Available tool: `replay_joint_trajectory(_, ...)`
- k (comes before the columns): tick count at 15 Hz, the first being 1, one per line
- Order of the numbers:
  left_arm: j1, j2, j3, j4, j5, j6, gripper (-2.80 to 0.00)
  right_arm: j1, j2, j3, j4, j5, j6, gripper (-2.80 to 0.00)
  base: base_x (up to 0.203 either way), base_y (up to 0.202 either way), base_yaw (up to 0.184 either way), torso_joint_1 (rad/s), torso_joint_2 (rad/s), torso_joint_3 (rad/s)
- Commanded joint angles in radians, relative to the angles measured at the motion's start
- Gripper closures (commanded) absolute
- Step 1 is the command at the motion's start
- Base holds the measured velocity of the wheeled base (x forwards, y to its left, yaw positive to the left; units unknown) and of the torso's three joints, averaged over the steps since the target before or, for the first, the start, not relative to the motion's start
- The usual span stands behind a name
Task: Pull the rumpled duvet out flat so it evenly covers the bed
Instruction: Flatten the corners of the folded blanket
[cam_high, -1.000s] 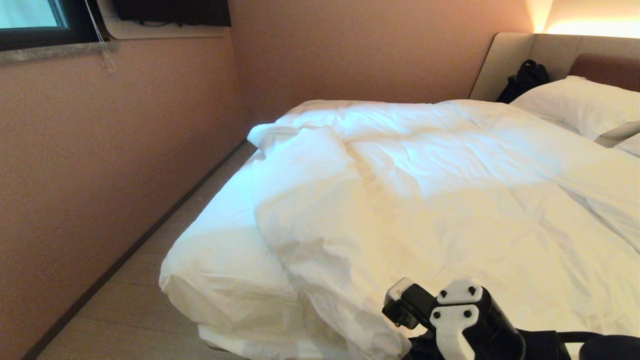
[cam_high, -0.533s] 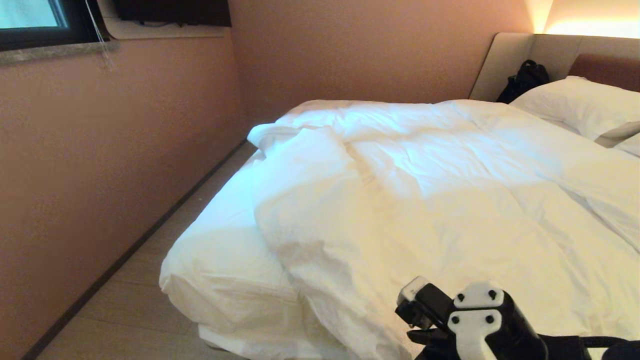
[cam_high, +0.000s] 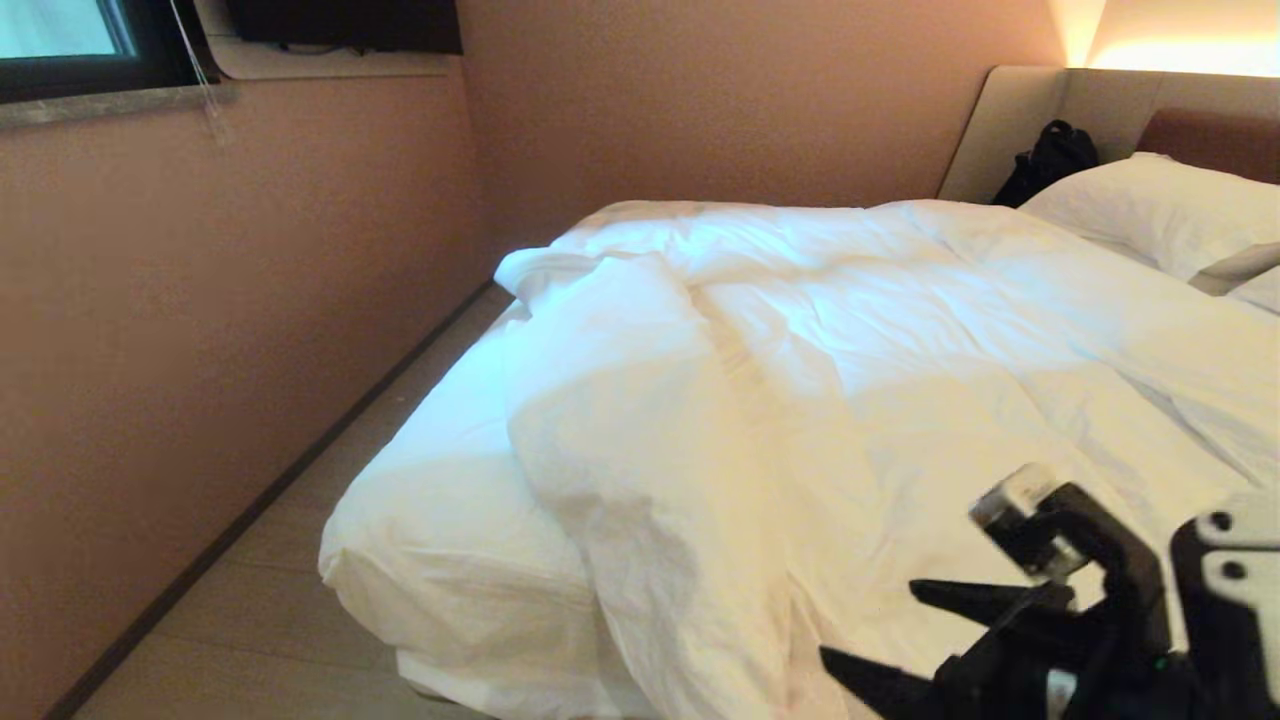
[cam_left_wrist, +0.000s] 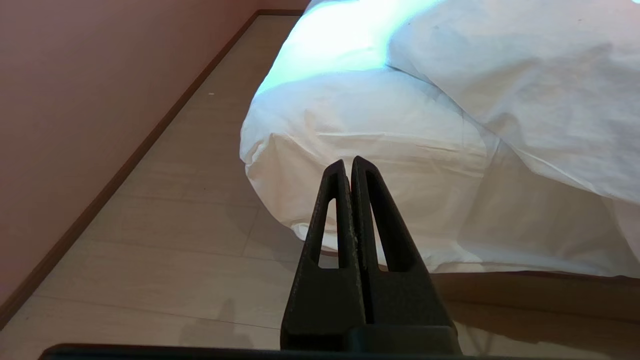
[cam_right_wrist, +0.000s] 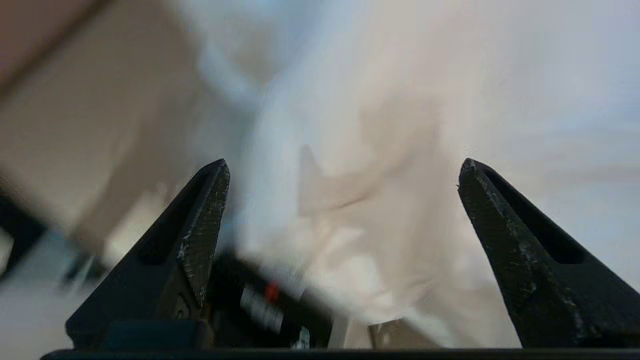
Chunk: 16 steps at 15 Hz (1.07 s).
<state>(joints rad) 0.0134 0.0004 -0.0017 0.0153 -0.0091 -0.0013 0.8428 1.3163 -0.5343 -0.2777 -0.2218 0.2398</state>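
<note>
The duvet (cam_high: 900, 350) lies rumpled over the bed (cam_high: 430, 540), with its near-left edge folded back so that bare sheet shows at the corner. At the lower right of the head view my right gripper (cam_high: 868, 622) hovers open just above the duvet's near edge, holding nothing. In the right wrist view its fingers (cam_right_wrist: 344, 167) stand wide apart over blurred white duvet cloth (cam_right_wrist: 360, 150). My left gripper (cam_left_wrist: 348, 160) is shut and empty, parked low before the mattress corner (cam_left_wrist: 350, 115) and above the floor.
A pink wall (cam_high: 200, 350) runs along the bed's left side, leaving a narrow strip of floor (cam_high: 280, 620). A pillow (cam_high: 1160, 205) and a black bag (cam_high: 1050, 155) sit by the headboard (cam_high: 1010, 120). The wooden base (cam_left_wrist: 525, 290) shows under the mattress.
My right gripper has opened and swung up and to the right, off the duvet's near edge. That edge has slumped slightly lower. The left gripper has not moved.
</note>
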Motion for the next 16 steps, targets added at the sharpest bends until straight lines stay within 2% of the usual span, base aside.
replay_joint_trajectory(1, 0.0, 0.0, 0.0, 0.0, 0.0, 0.0, 0.0, -0.17, -0.096, -0.003, 0.023, -0.003, 0.081, -2.8, 0.0, 0.0, 0.0, 0.0, 0.0, 0.0)
replay_joint_trajectory(3, 0.0, 0.0, 0.0, 0.0, 0.0, 0.0, 0.0, -0.301, -0.058, -0.003, 0.015, 0.027, 0.233, -2.8, 0.0, 0.0, 0.0, 0.0, 0.0, 0.0)
replay_joint_trajectory(6, 0.0, 0.0, 0.0, 0.0, 0.0, 0.0, 0.0, -0.503, 0.044, 0.012, -0.092, 0.161, 0.334, -2.8, 0.0, 0.0, 0.0, 0.0, 0.0, 0.0)
replay_joint_trajectory(7, 0.0, 0.001, 0.0, 0.0, 0.0, 0.0, 0.0, -0.555, 0.085, 0.026, -0.166, 0.22, 0.374, 0.0, 0.0, 0.0, 0.0, 0.0, 0.0, 0.0)
replay_joint_trajectory(8, 0.0, 0.0, 0.0, 0.0, 0.0, 0.0, 0.0, -0.583, 0.103, 0.047, -0.235, 0.25, 0.407, 0.0, 0.0, 0.0, 0.0, 0.0, 0.0, 0.0)
replay_joint_trajectory(10, -0.001, 0.0, 0.0, 0.0, 0.0, 0.0, 0.0, -0.617, 0.087, 0.082, -0.253, 0.272, 0.42, 0.0, 0.0, 0.0, 0.0, 0.0, 0.0, 0.0)
replay_joint_trajectory(13, 0.0, 0.0, 0.0, 0.0, 0.0, 0.0, 0.0, -0.624, 0.126, 0.18, -0.31, 0.332, 0.42, 0.0, 0.0, 0.0, 0.0, 0.0, 0.0, 0.0)
replay_joint_trajectory(16, 0.0, 0.0, 0.0, 0.0, 0.0, 0.0, 0.0, -0.625, 0.147, 0.22, -0.393, 0.331, 0.417, 0.0, 0.0, 0.0, 0.0, 0.0, 0.0, 0.0)
